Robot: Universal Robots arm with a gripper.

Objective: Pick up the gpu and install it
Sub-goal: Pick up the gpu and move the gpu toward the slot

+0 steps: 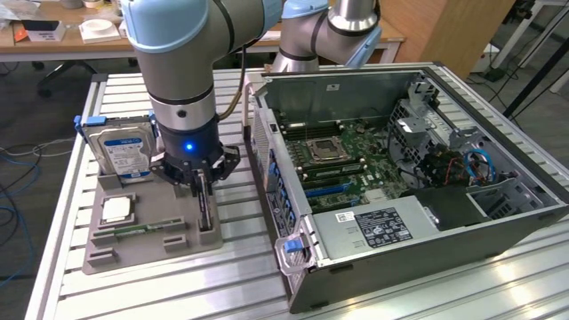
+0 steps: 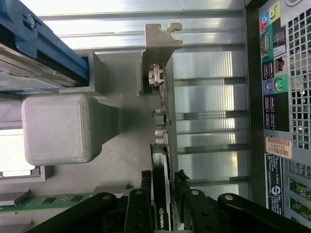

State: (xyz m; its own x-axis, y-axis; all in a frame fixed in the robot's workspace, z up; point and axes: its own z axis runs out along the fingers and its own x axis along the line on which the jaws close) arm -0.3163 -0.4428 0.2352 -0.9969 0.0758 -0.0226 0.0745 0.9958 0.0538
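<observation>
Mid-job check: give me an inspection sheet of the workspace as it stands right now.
Surface: slatted metal table with a grey holder on it.
Job's things: gpu stands on edge in the holder; open case beside it, motherboard exposed.
Clutter: hard drive, processor and memory stick, all in the holder.
Grippers: gripper low at the gpu's top edge; closed on the gpu.
Cables: blue and red wires inside the case; loose cables on the floor at the exterior view's left.
Surroundings: desks behind the table.
</observation>
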